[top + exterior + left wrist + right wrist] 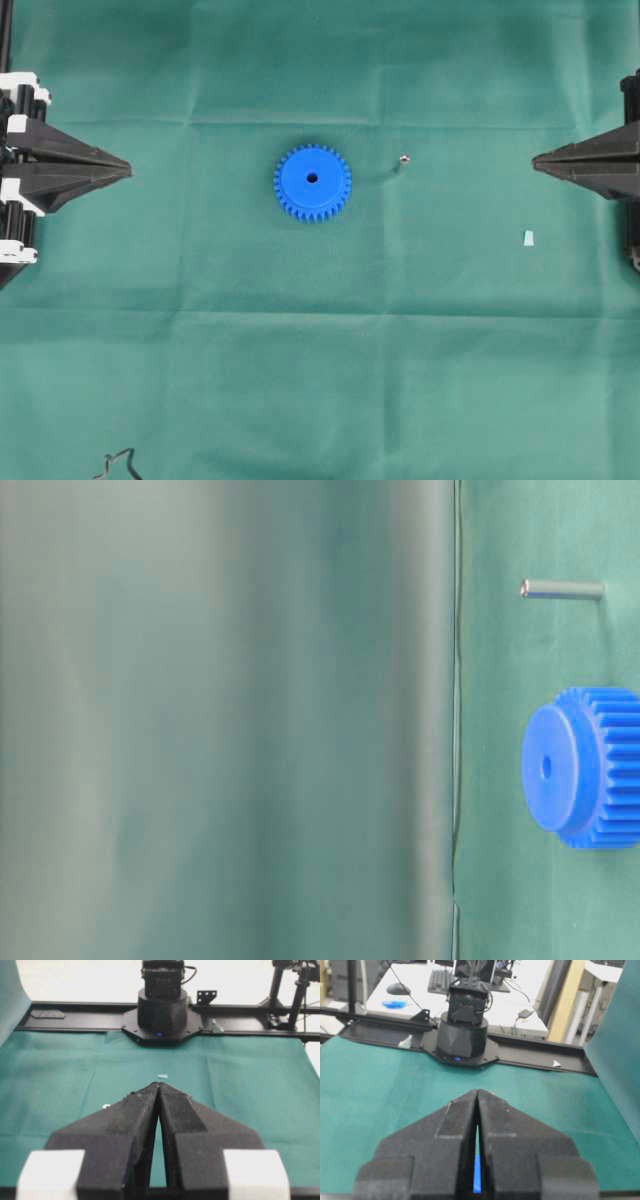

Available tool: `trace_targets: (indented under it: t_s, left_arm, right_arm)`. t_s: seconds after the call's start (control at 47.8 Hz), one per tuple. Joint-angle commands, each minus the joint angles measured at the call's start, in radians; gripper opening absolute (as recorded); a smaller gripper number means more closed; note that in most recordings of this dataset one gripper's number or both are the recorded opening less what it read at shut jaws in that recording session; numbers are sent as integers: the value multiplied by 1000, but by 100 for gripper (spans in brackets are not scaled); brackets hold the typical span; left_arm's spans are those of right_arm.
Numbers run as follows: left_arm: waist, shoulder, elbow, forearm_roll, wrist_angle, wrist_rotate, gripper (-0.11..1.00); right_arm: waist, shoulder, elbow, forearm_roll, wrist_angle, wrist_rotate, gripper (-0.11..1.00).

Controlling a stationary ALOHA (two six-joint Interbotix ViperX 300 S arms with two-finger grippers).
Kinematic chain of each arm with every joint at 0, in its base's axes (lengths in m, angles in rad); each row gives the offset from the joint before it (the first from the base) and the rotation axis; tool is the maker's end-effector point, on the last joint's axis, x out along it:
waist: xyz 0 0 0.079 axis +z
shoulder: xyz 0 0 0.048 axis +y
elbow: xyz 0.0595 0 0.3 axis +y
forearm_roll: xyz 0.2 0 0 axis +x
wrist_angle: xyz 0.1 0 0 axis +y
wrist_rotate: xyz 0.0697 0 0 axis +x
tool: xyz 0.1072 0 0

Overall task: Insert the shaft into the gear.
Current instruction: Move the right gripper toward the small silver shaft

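A green cloth (320,380) covers the whole work surface, creased in a loose grid, with black rails and desks beyond its far edges in the wrist views.

The gear (312,182) lies flat near the middle of the cloth, bore upward. The shaft (404,158) stands upright on the cloth, near the gear on the side of the right arm, clear of its teeth. The table-level view shows the shaft (562,589) as a slim straight pin standing free. A pale scrap (527,237) lies further toward the right arm.

Both arms are parked at opposite edges, well apart from the parts. The left gripper (128,170) has its fingers pressed together on nothing. The right gripper (536,158) is likewise clenched and empty.

Handling judgement: the shaft looks rigid, smooth and light, so it is likely to tip at a glancing touch and to slip in a loose grip. Grasp it across its upper half, jaws square to its axis. The gear appears stiff plastic and light, and may slide on the cloth under insertion force; steady it at the toothed rim.
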Motion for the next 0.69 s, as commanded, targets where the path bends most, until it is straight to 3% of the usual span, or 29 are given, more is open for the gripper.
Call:
trace_targets:
  t_s: [0.0,0.251,0.565,0.67]
  left_arm:
    - [-2,5,-35,11,15,-8,0]
    - [-2,6,-37,12,17,-9,0]
    - [-2,6,-38,12,15,-9,0]
    - [-2,5,-40,12,17,-9,0]
  right_arm:
    - [-5,8,-15,2,-8,3,3]
    - [-21,23,-26,32,21,5,3]
    - [-163,175,-80,60,48,5,3]
    - [-201,267,-110,61,58,11,17]
